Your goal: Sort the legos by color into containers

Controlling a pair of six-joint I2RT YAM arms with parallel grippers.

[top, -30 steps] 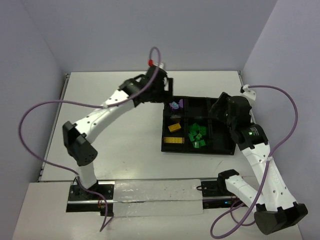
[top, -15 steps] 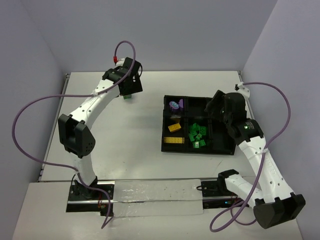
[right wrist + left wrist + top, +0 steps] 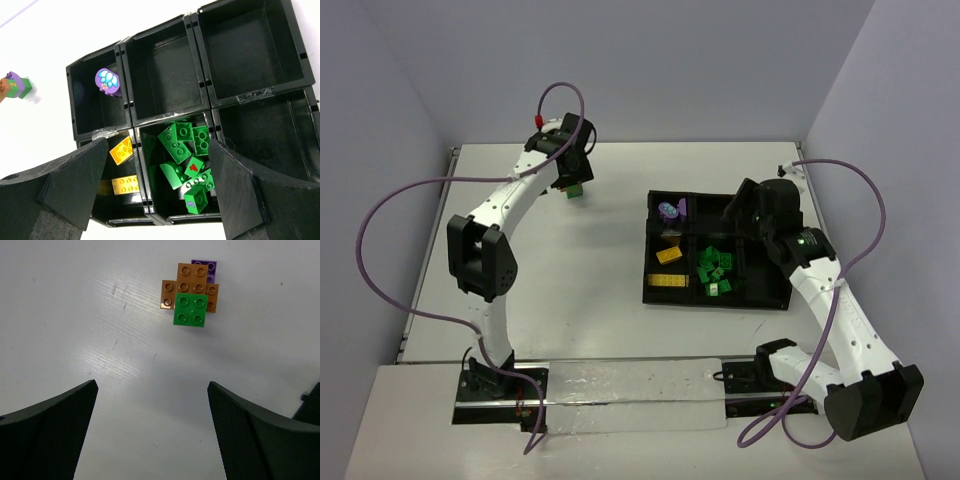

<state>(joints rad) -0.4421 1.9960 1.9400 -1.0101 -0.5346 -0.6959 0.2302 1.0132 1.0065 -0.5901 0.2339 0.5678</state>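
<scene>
A joined cluster (image 3: 190, 292) of orange, green and purple legos lies on the white table at the far left; its green part (image 3: 576, 189) shows under my left wrist. My left gripper (image 3: 152, 432) is open and empty, hovering above and short of the cluster. The black tray (image 3: 650, 290) has six square compartments. One holds several green bricks (image 3: 192, 162), one holds yellow bricks (image 3: 122, 150), one a purple piece (image 3: 107, 82). My right gripper (image 3: 157, 187) is open and empty above the green compartment.
The tray's three other compartments (image 3: 250, 45) show bare black floors. The cluster also shows at the left edge of the right wrist view (image 3: 16, 86). Purple cables loop off both arms. Walls close the table's far and side edges.
My left arm has swung from over the tray's purple compartment to the far left, now over the cluster. My right arm has shifted slightly left over the tray.
</scene>
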